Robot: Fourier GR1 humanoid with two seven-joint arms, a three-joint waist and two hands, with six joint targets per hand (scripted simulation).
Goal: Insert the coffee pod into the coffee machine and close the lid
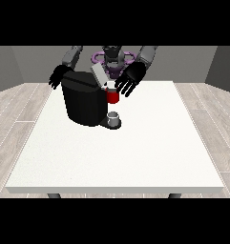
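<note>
A black coffee machine (83, 102) stands on the white table (135, 147) near its far left. Its grey lid (98, 74) is tilted up and open above a red pod holder (112, 96). A pale pod (110, 86) seems to lie in the holder's top. A small grey cup (114, 116) sits on the machine's base. The hand at the view's right (130, 78) hovers just right of the lid and over the holder, fingers spread. The hand at the view's left (57, 77) hangs behind the machine's left side, fingers relaxed.
The table's wide white top stretches from the machine toward the camera and to the right. Its front edge (116, 189) runs near the view's bottom. Grey plank floor surrounds it.
</note>
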